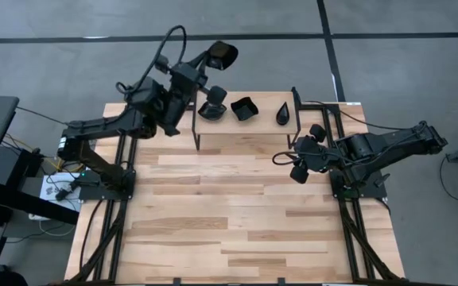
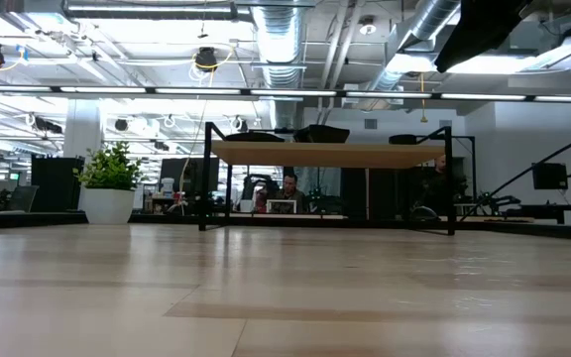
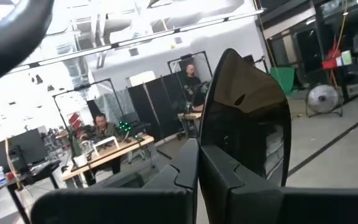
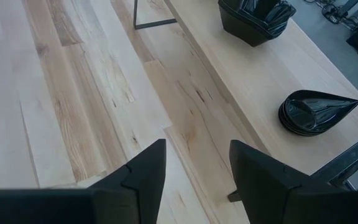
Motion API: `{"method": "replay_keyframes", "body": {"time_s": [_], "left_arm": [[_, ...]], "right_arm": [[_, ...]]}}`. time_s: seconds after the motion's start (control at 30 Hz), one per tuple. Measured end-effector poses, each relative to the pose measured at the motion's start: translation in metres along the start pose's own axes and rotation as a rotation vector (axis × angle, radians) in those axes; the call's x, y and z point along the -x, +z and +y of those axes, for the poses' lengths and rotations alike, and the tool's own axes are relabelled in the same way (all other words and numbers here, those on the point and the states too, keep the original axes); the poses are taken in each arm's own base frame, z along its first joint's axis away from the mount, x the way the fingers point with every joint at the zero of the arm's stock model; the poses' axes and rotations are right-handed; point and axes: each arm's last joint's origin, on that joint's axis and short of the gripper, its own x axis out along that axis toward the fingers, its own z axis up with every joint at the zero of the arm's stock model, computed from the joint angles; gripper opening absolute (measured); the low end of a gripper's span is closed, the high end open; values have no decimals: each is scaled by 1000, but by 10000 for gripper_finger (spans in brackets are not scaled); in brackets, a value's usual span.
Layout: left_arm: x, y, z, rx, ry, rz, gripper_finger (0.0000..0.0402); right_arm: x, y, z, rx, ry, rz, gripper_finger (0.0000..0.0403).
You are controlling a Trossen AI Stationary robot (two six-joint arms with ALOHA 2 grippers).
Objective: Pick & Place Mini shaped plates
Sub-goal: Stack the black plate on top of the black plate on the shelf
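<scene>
My left gripper sits at the upper middle of the high view, its fingers pressed tight on 1 black plate, lifted off the shelf and held over the floor beyond the table's far edge. In the left wrist view that plate stands on edge between my fingers. My right gripper waits right of centre, fingers spread and holding nothing, just in front of the shelf. On the shelf I see 3 groups: a stack at left, a square stack in the middle and a teardrop stack at right. I judge the work partway: 1 plate in hand and not yet set down, the stacks left.
</scene>
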Motion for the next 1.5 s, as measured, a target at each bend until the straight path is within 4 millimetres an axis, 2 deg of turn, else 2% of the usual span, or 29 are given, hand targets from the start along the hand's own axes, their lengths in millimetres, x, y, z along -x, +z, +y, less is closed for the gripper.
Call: {"method": "replay_keyframes", "body": {"time_s": [0.23, 0.43, 0.6, 0.77, 0.9, 0.97, 1.17, 1.37, 1.5], "left_arm": [[4, -13, -9, -40, 38, 72, 10], [6, -14, -12, 28, 27, 64, 10], [6, -8, 2, 60, -50, -14, 10], [5, -8, 35, 122, -246, -26, 10], [-13, -17, 69, 200, -454, 78, 10], [-24, -22, 78, 207, -471, 111, 10], [-48, -31, 87, 195, -499, 163, 10], [-90, -76, 79, 205, -630, 426, 10], [-109, -92, 83, 222, -676, 482, 10]], "right_arm": [[0, 0, 0, 0, 0, 0, 172], [0, 0, 0, 0, 0, 0, 173], [0, 0, 0, 0, 0, 0, 173], [0, 0, 0, 0, 0, 0, 172], [0, 0, 0, -1, 1, -1, 174], [0, 0, 0, -1, 0, -1, 173], [0, 0, 0, -2, 1, -2, 171], [0, 0, 0, -2, 1, -2, 173], [0, 0, 0, -2, 1, -3, 171]]}}
